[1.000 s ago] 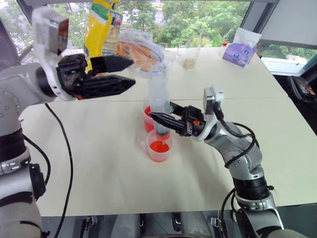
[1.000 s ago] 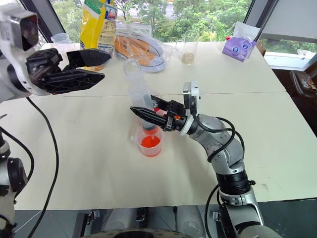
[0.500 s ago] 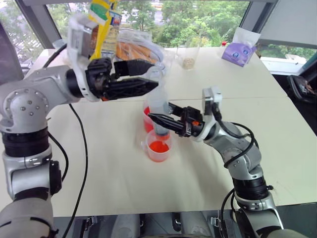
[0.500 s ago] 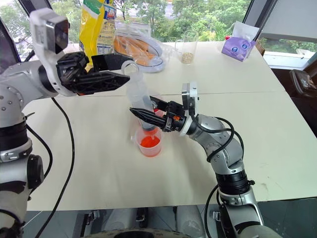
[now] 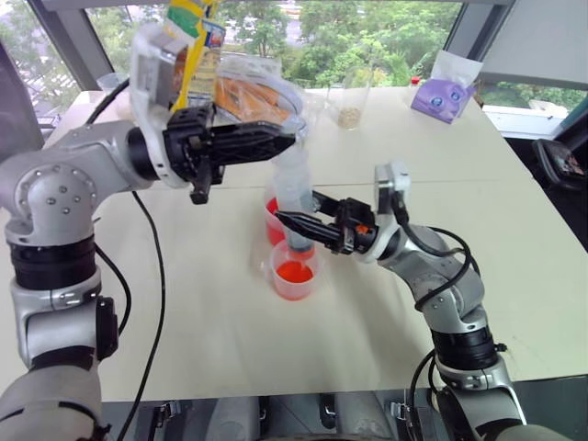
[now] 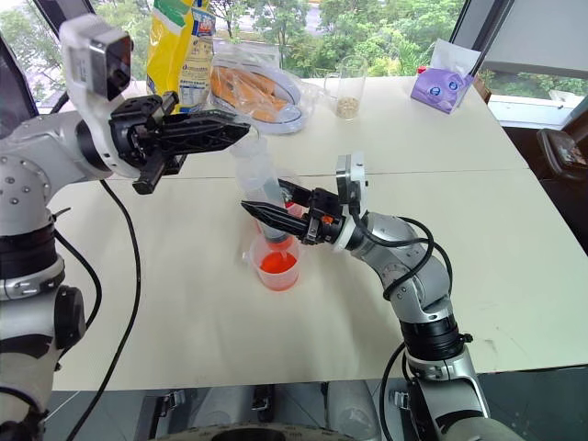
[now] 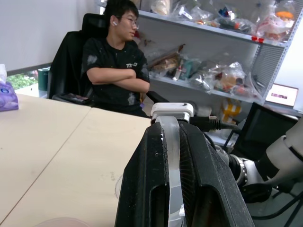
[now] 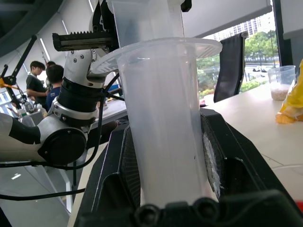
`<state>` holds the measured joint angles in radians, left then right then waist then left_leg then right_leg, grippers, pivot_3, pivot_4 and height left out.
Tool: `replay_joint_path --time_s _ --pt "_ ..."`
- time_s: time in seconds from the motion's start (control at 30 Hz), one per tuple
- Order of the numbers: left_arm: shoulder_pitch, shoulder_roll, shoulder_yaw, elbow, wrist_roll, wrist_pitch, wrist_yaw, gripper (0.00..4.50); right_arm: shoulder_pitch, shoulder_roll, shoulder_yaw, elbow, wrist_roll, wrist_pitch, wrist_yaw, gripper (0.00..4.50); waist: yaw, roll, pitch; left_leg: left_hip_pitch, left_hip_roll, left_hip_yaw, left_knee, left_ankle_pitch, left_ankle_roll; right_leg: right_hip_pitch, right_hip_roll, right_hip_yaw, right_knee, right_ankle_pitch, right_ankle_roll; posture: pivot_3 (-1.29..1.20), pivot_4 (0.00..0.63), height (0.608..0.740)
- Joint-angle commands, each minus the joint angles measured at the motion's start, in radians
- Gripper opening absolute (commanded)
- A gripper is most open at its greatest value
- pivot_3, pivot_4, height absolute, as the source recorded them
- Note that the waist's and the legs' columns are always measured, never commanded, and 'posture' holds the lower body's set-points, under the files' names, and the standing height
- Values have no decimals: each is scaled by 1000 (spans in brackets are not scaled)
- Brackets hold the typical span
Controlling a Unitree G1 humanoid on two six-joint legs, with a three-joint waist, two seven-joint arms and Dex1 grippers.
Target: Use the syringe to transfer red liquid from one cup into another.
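Note:
The clear syringe point(image 5: 294, 184) stands upright over the middle of the table. My right gripper point(image 5: 292, 220) is shut on its barrel low down, and that barrel point(image 8: 163, 123) sits between its fingers in the right wrist view. My left gripper point(image 5: 288, 138) is shut on the plunger's top, and the clear plunger head point(image 7: 171, 156) shows pinched between its fingers. The syringe's lower end points into the shorter cup point(image 5: 296, 271), which holds red liquid point(image 5: 295, 273). The taller cup point(image 5: 273, 220), also with red liquid, stands just behind it, partly hidden.
At the table's far side are a yellow bag point(image 5: 184, 50), a plate of wrapped food point(image 5: 257, 92), a clear glass with grains point(image 5: 350, 101) and a purple tissue pack point(image 5: 443, 96). A person point(image 7: 118, 71) sits beyond the table's right edge.
My left gripper has moved right to the syringe's top and shut on the plunger. The right gripper, syringe and cups have stayed put.

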<state>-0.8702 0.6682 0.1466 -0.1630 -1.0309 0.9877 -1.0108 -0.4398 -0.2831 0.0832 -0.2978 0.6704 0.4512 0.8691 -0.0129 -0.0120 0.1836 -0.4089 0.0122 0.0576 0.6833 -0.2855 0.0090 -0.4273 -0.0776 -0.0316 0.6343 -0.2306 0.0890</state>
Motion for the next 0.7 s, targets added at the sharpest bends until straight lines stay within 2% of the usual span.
replay_joint_path --time_s 0.03,0.7 --pt "24 14 -48 -48 22 -3 -29 42 -54 12 -30 -53 43 -4 -17 1384 0 0 0 0 0 0 0 0 0 0 0 0 0 0 0 0 150 740" --pt "105 15 -108 -89 45 -18 -51 42 -188 35 -123 -70 172 110 -119 1384 0 0 0 0 0 0 0 0 0 0 0 0 0 0 0 0 150 740"
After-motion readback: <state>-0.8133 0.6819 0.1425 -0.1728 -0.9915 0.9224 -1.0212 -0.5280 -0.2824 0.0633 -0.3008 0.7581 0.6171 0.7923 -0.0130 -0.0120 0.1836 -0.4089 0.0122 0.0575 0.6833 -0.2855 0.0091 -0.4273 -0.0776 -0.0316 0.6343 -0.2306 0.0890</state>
